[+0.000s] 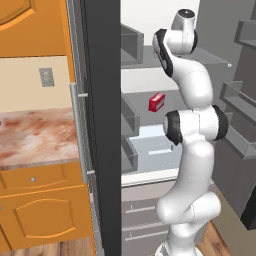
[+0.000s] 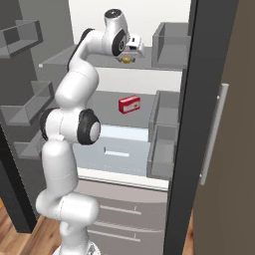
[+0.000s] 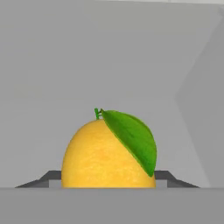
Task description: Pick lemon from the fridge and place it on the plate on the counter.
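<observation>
In our hand view the lemon (image 3: 105,155) sits right in front of us, between the 2 dark finger tips (image 3: 168,176) that flank its lower sides; it is yellow, with a green leaf draped over its upper right and a short green stem on top. We cannot tell whether the tips press on the fruit or stand just off it, so we cannot tell whether the gripper (image 2: 128,54) has closed on it. Behind the lemon we see the plain grey fridge shelf. From our right base view the arm reaches up into the open fridge (image 2: 199,74), and the gripper hangs over the upper grey shelf (image 2: 94,63), where a small patch of the lemon shows just below the hand, towards the shelf's front edge. 1 shelf lower, a small red box (image 2: 129,104) lies near the middle of its shelf, and below that is the pale drawer (image 2: 117,147). Grey door bins (image 2: 167,124) stand to the right. In our left base view the marbled counter (image 1: 35,137) lies left of the fridge, over orange cabinets (image 1: 40,210).
</observation>
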You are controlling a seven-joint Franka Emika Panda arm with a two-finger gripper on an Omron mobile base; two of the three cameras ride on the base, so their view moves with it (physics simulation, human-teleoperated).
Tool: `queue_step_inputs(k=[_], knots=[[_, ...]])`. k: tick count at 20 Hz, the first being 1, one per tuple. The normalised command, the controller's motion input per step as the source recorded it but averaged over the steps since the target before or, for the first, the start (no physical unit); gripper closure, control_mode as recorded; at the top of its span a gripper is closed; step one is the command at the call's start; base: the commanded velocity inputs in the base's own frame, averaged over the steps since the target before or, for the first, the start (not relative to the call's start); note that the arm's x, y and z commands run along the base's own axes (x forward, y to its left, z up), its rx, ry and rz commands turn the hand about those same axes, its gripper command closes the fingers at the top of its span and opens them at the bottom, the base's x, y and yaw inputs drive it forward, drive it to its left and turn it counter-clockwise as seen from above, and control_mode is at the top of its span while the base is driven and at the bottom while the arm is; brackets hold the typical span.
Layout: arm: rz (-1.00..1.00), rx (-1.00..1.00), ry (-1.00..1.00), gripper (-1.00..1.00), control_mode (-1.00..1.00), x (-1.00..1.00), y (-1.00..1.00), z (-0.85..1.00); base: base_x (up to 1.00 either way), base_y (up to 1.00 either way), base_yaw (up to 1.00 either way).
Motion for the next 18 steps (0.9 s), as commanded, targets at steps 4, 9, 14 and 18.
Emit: queue_step_inputs(k=[4, 9, 14, 18], knots=[[0.01, 0.00, -0.12, 1.00, -1.00, -0.03, 0.00, -0.33, 0.00, 0.00, 0.00], [-0.03, 0.00, -0.45, 1.00, -1.00, -0.20, 0.01, -0.08, 0.00, 0.00, 0.00], [0.00, 0.01, -0.28, 1.00, -1.00, -0.30, 0.14, -0.32, 0.00, 0.00, 0.00], [0.00, 0.01, -0.09, 1.00, -1.00, -0.64, 0.16, -0.19, 0.00, 0.00, 0.00]])
